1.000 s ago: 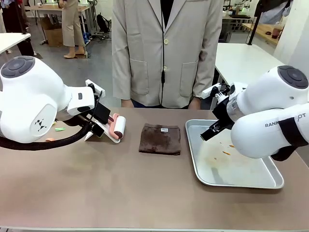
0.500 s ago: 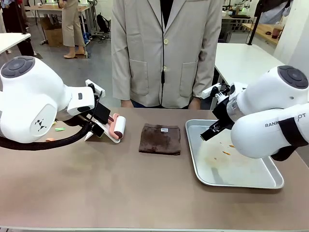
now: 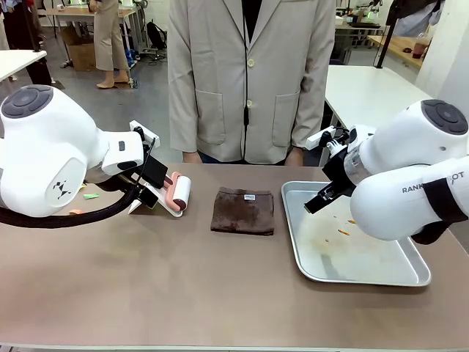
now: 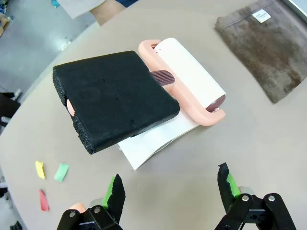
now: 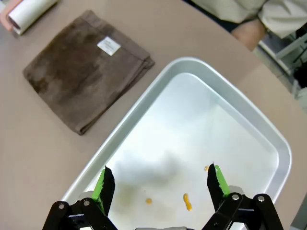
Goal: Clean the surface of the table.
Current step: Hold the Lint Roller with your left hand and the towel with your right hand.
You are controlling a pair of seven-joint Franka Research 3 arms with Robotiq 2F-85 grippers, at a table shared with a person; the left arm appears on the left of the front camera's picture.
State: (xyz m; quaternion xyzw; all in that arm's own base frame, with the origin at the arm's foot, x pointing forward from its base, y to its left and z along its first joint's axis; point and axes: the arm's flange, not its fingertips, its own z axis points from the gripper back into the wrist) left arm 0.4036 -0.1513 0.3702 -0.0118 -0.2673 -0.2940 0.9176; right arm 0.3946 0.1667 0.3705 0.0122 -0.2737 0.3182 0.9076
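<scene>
The bench [image 3: 183, 293] lies under a folded brown cloth [image 3: 242, 211] and spreads bare on the robot's side of it. Left of the cloth rests a lint roller [image 4: 189, 79] with a black foam block [image 4: 115, 98] on its handle, likely for easier gripping. The left claw [image 4: 170, 179] hangs above it, apart and empty. Farther left of the cloth lie paper scraps [image 4: 61, 171], probably the mess to clear. Right of the cloth, the right claw [image 5: 159, 175] hovers, spread and empty, over a metal tray [image 3: 366, 281] holding orange crumbs [image 5: 186, 201].

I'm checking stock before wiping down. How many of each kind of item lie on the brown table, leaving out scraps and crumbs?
Lint roller: 1
Brown cloth: 1
Metal tray: 1
White sheet beneath the roller: 1
Total: 4
</scene>
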